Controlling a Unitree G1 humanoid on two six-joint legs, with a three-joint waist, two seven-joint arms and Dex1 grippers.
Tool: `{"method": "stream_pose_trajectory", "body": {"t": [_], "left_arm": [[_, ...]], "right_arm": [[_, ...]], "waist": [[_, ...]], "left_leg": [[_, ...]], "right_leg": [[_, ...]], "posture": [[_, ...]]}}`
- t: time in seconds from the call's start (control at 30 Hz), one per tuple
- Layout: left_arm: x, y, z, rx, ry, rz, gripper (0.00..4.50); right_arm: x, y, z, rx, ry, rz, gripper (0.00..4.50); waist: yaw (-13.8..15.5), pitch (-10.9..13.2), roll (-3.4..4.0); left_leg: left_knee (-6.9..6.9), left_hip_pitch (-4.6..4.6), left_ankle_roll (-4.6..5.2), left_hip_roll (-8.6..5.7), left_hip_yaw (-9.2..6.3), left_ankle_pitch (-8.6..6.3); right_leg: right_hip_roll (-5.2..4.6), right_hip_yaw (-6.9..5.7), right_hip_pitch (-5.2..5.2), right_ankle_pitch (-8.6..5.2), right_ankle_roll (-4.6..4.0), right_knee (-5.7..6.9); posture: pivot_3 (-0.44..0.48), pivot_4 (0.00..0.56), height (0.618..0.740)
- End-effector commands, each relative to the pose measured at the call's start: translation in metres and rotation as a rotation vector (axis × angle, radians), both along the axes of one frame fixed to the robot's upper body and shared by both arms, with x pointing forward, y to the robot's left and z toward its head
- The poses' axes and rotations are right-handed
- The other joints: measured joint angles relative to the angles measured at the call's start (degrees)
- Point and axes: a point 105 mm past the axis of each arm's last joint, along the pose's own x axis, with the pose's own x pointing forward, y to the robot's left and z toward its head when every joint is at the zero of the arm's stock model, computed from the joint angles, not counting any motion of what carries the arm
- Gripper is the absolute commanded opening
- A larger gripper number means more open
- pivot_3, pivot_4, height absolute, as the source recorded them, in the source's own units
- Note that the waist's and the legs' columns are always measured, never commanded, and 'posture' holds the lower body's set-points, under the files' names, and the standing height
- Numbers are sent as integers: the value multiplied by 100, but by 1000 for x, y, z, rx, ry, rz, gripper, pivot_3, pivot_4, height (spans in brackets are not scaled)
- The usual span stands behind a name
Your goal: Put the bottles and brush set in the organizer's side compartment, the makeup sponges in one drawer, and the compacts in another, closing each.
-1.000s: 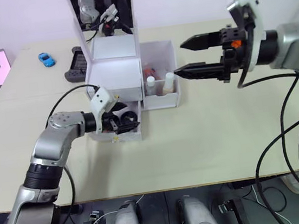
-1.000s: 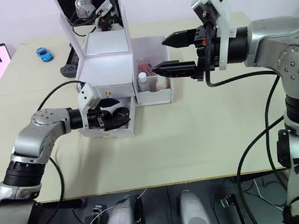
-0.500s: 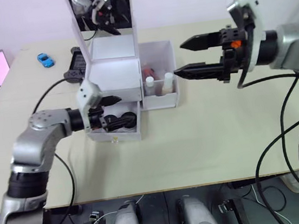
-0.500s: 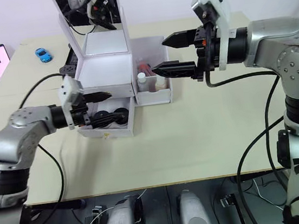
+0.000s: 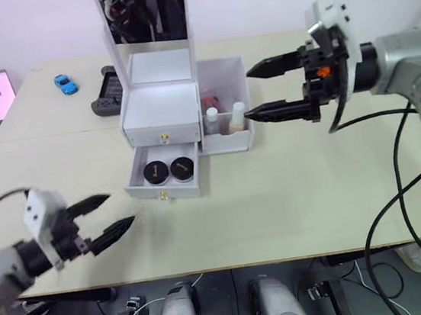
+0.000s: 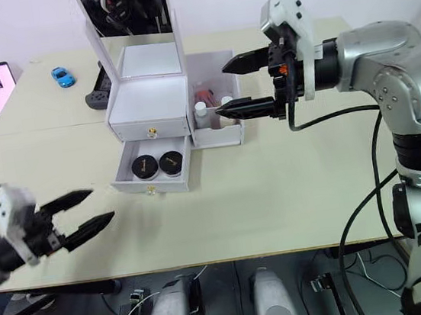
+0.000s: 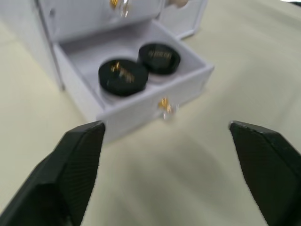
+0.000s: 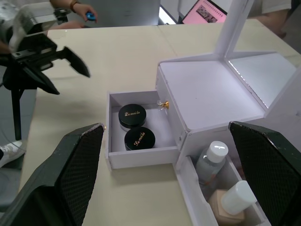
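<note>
The side compartment (image 5: 227,117) wall hides the bottles' (image 5: 225,119) lower halves.

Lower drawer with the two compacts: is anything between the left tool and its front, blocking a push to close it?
Nothing visible. The left tool hangs open over bare table, apart from the open lower drawer holding both compacts.

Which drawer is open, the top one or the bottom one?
The bottom drawer: it is pulled out, showing two black compacts. The top drawer sits flush.

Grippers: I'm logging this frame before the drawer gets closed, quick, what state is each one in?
Left gripper: open, holding nothing.
Right gripper: open, holding nothing.
</note>
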Motion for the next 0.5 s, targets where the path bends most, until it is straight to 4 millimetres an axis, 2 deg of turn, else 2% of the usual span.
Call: {"method": "stream_pose_trajectory", "body": {"t": [0.03,0.13,0.2,0.5], "left_arm": [[2,2,-6,10,-71,78,2651],[10,-1,-14,-36,-89,133,965],[19,-9,-21,-54,-114,144,33],[56,-32,-41,-59,-127,131,33]], "right_arm": [[-1,3,13,0,-67,20,4500],[1,5,13,2,-68,18,4500],[1,7,13,-1,-72,21,4500],[-6,-2,18,-10,-84,-18,4500]], "waist": [[11,0,1],[8,-1,1],[7,-2,2],[0,-2,4]], "left_leg": [[0,0,0,0,0,0],[1,1,-1,0,-1,0],[2,1,-1,0,-1,-1],[-1,0,0,0,1,-1]], "right_leg": [[0,0,0,0,-1,0],[-2,-1,4,1,-5,-4],[-4,0,3,2,-6,-5],[-3,-1,0,4,-7,-2]], "posture": [[0,150,737],[0,150,737],[0,150,737],[0,150,737]]}}
